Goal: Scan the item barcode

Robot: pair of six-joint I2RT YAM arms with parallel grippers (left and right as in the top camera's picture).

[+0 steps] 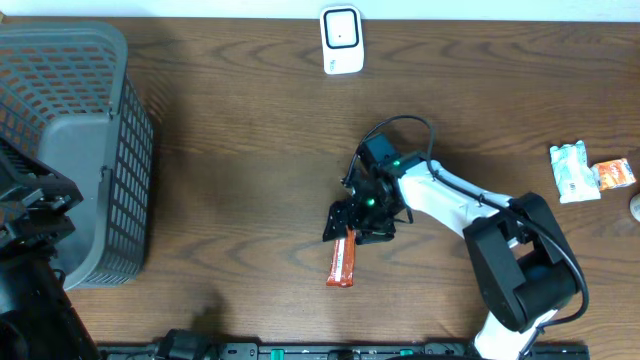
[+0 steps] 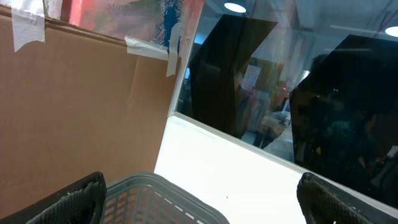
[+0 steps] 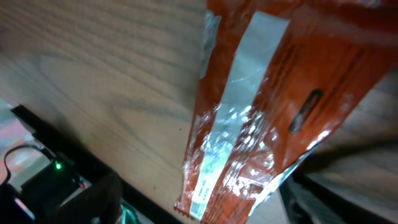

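The item, an orange foil packet (image 1: 343, 260), lies flat on the wooden table a little right of centre. My right gripper (image 1: 358, 222) is lowered over its upper end. In the right wrist view the packet (image 3: 261, 106) with its silver seam runs between the two dark fingers. The jaws stand apart; the left finger (image 3: 93, 199) is clear of the packet, and the right finger is at its edge. A white scanner (image 1: 341, 40) stands at the table's far edge. My left gripper (image 1: 30, 215) hangs open at the far left over the basket, with nothing between its fingers (image 2: 74, 199).
A large grey mesh basket (image 1: 70, 150) fills the left end of the table, its rim (image 2: 155, 186) well below the left gripper. A white-green packet (image 1: 571, 170) and a small orange packet (image 1: 614, 174) lie at the right edge.
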